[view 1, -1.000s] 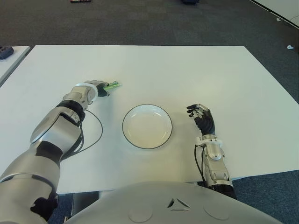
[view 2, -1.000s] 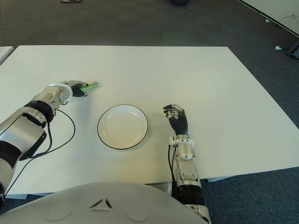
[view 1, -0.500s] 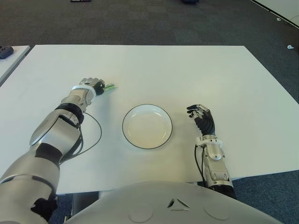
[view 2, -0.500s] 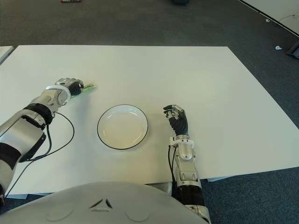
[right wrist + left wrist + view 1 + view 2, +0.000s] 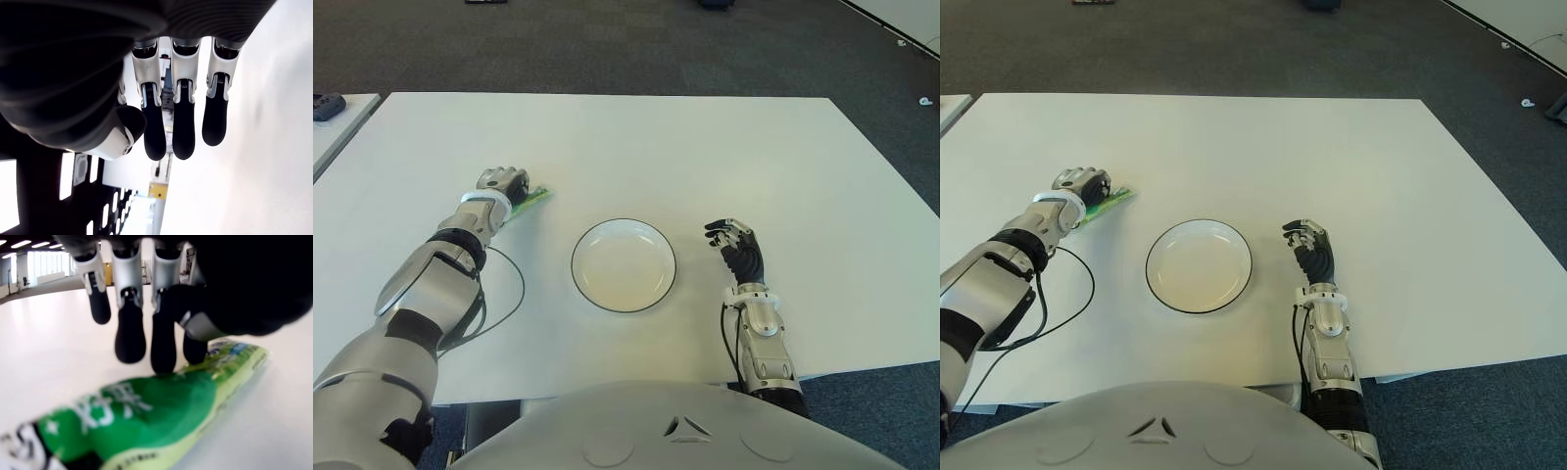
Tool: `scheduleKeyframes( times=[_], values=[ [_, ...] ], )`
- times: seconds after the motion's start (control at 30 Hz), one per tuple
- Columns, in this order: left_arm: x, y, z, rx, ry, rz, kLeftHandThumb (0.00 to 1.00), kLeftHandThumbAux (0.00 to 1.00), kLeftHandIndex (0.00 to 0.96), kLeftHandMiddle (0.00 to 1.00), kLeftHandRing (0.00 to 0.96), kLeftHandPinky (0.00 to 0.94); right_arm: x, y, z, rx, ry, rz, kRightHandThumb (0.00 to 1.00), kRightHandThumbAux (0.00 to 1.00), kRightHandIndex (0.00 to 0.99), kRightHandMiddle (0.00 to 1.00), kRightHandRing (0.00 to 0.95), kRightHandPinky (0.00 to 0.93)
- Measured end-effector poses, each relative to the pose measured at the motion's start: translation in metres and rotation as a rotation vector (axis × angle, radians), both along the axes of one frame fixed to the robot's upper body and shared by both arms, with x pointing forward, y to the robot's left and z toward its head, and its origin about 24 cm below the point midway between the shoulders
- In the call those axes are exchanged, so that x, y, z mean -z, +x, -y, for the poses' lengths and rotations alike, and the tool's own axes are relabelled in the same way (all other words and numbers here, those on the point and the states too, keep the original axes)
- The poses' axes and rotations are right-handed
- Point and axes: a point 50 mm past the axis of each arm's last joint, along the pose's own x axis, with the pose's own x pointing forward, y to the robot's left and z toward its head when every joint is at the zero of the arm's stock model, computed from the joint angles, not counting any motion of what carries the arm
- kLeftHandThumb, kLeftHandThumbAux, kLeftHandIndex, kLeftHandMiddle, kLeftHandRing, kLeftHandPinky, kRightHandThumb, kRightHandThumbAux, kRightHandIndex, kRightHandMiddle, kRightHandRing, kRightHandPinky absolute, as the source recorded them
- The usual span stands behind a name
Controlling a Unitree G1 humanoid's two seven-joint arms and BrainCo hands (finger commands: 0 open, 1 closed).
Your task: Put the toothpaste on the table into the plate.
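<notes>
- Since a second ago the left hand point(image 5: 502, 182) has partly closed its fingers; the toothpaste tube point(image 5: 529, 203) now lies flat on the table point(image 5: 705, 147).
- Left fingers point(image 5: 129, 335) reach down, tips touching the green tube, not closed round it; label unreadable.
- White plate point(image 5: 624, 265) empty, right of the tube.
- Right hand point(image 5: 736, 247) beside the plate's right, fingers loosely extended, holding nothing.

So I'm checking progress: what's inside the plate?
Nothing shows inside the plate; its whole inner surface is in view. The toothpaste lies on the table under the left hand; part of the tube is covered.
</notes>
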Motion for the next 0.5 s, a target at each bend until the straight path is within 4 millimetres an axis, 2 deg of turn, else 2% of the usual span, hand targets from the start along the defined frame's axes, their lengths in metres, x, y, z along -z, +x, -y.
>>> scheduleKeyframes(
  times=[0.5],
  values=[
    [-0.0007,-0.0002,0.0003,-0.001,-0.001,0.039,0.852,0.665,0.403,0.552,0.793,0.767,-0.0004,-0.0003,0.0018,0.003,-0.008,0.002,0.708,0.729,0.422,0.45,0.448,0.463]
  ],
)
